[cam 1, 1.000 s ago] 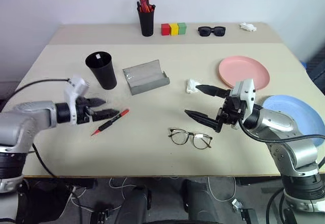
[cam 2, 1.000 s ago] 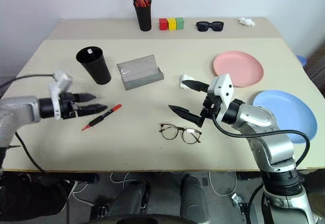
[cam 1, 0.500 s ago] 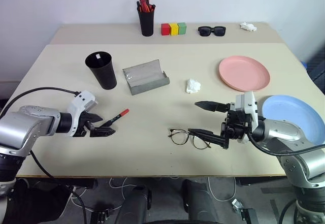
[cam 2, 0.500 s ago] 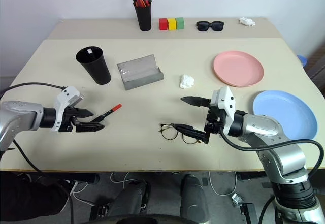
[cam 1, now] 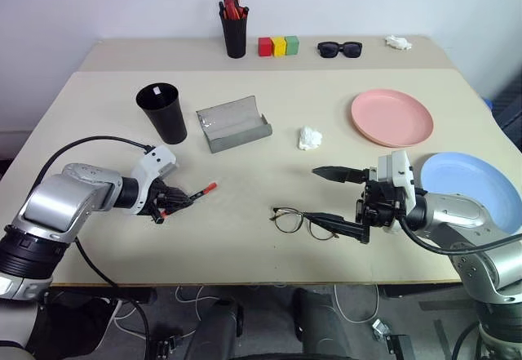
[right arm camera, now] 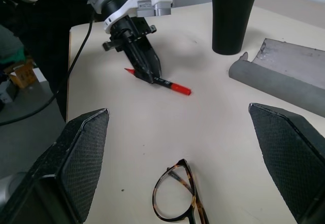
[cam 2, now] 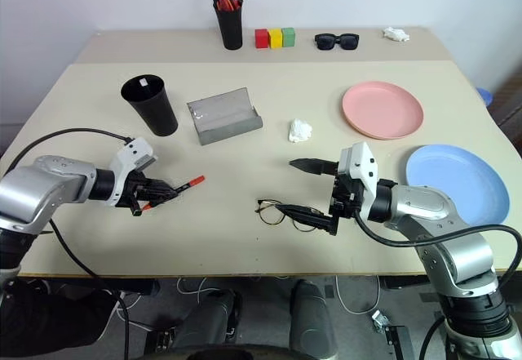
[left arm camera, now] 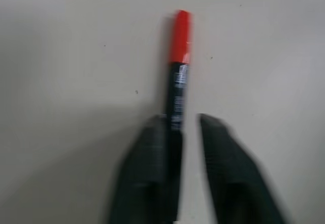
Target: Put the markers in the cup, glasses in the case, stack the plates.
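One marker (cam 1: 189,195), near your cup (cam 1: 163,112), sits between your left gripper's closing fingers; right gripper (cam 1: 336,201) gapes beside the glasses (cam 1: 300,221).

Silver arms w/ black cables, white wrist blocks, black tapered fingers (cam 1: 336,173)

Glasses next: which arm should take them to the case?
Right. The right gripper is open and already hovers above the glasses. The left gripper is closing on the marker, so it is busy.
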`<state>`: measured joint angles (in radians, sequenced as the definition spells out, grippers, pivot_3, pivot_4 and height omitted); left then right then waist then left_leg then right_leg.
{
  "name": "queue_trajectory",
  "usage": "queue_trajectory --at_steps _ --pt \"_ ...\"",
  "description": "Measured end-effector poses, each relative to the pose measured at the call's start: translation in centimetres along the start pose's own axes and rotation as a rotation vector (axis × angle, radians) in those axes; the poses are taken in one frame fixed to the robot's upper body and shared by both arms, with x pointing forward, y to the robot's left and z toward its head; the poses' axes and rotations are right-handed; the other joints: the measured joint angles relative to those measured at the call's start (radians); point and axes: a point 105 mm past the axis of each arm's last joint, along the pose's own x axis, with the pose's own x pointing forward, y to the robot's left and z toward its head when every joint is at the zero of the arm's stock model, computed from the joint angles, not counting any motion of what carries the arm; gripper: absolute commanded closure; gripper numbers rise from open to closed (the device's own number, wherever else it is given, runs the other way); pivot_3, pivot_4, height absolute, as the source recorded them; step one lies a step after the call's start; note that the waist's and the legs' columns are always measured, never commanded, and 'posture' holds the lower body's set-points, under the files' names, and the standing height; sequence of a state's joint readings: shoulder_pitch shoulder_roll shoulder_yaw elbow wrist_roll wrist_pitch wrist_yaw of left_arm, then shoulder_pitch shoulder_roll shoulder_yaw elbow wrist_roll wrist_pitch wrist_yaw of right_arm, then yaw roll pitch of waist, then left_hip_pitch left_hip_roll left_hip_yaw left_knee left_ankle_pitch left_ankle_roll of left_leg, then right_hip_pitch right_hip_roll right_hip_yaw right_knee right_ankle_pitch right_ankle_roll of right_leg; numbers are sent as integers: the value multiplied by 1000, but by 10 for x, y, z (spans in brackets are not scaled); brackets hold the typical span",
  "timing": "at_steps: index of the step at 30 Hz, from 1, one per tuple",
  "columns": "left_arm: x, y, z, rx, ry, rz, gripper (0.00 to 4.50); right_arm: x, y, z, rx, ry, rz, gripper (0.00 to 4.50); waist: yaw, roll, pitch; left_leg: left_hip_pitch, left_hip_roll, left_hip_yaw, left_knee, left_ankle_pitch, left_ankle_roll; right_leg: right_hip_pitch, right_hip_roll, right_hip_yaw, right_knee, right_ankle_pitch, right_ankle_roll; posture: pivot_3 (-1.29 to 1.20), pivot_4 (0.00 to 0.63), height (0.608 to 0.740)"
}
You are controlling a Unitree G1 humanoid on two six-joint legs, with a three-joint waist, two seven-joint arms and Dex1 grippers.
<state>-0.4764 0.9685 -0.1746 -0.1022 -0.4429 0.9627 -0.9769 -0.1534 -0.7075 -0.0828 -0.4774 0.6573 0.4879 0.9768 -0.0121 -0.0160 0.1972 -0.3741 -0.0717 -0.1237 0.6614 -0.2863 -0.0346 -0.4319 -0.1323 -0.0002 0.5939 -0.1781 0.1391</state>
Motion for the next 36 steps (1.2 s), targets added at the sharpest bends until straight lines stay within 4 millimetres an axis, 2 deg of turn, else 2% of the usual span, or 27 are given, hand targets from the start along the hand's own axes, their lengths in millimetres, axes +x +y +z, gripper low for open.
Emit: queue_trajectory --at_steps 3,5,7,9,11,12,17,20,23,25,26,28,30,33,35,36 --pt "1 7 2 1 -45 19 4487 0 -1 0 -8 3 -5 0 3 0 0 0 0 0 0 0 0 1 0 0 0 0 0 0 150 740" --pt "4 14 16 -6 -154 46 4487 0 -1 0 -13 1 -6 0 8 -1 0 0 0 -1 1 0 0 1 0 0 0 0 0 0 150 740" --pt "1 24 42 5 -300 74 4487 1 -3 1 -20 -1 -10 0 13 -1 0 0 0 -1 2 0 0 1 0 0 0 0 0 0 150 740" --pt "-12 36 78 38 -484 150 4487 3 -4 2 -26 -4 -7 0 18 -1 0 0 0 -1 2 0 0 1 0 -1 0 1 0 0 150 740" --pt "-34 46 119 93 -711 231 4487 5 -5 1 -22 -4 -3 0 23 -1 0 0 -1 0 2 0 -1 1 0 -1 0 1 0 0 150 740" --pt "-45 49 132 114 -795 262 4487 6 -6 1 -23 -7 -3 0 23 -1 0 0 -1 0 2 0 -1 1 -1 0 -1 1 0 0 150 740" --pt "-74 52 169 175 -1080 363 4487 7 -9 2 -35 -8 -15 0 22 -1 0 0 -1 1 2 1 -1 1 -1 0 -1 1 0 0 150 740" --pt "-88 58 179 187 -1157 428 4487 7 -10 3 -43 -12 -18 0 22 -1 0 0 -1 1 2 1 -1 1 0 0 -1 1 0 0 150 740" --pt "-83 61 173 146 -1111 383 4487 7 -11 3 -44 -12 -24 0 20 -1 0 0 -1 1 2 1 -1 1 0 0 0 1 0 0 150 740" --pt "-70 60 157 98 -1009 301 4487 7 -11 3 -45 -12 -30 0 15 -1 0 0 -1 1 2 0 -1 1 0 0 0 1 0 0 150 740" --pt "-63 58 146 78 -945 251 4245 7 -12 3 -45 -11 -33 0 11 -1 0 0 -1 1 2 0 -1 1 0 0 0 1 0 0 150 740" --pt "-56 51 129 10 -854 139 3607 7 -12 2 -43 -10 -37 0 1 -2 1 0 -1 0 2 0 -1 1 0 0 1 1 0 0 150 740" --pt "-60 41 117 -5 -726 58 2638 7 -12 2 -43 -9 -40 0 -2 -3 1 0 0 0 2 0 -1 1 0 0 1 1 0 0 150 740" --pt "-72 20 86 13 -454 -51 1097 7 -12 1 -44 -10 -41 0 -11 -1 0 1 0 1 1 0 0 0 0 1 2 0 0 0 150 740" --pt "-68 5 65 3 -314 -146 52 7 -12 1 -45 -11 -39 0 -8 0 1 1 0 1 0 0 0 0 0 1 1 0 0 0 150 740" --pt "-65 -1 57 -4 -263 -189 52 7 -11 1 -41 -12 -30 0 -3 0 1 1 0 1 0 0 0 0 0 0 1 0 0 0 150 740"
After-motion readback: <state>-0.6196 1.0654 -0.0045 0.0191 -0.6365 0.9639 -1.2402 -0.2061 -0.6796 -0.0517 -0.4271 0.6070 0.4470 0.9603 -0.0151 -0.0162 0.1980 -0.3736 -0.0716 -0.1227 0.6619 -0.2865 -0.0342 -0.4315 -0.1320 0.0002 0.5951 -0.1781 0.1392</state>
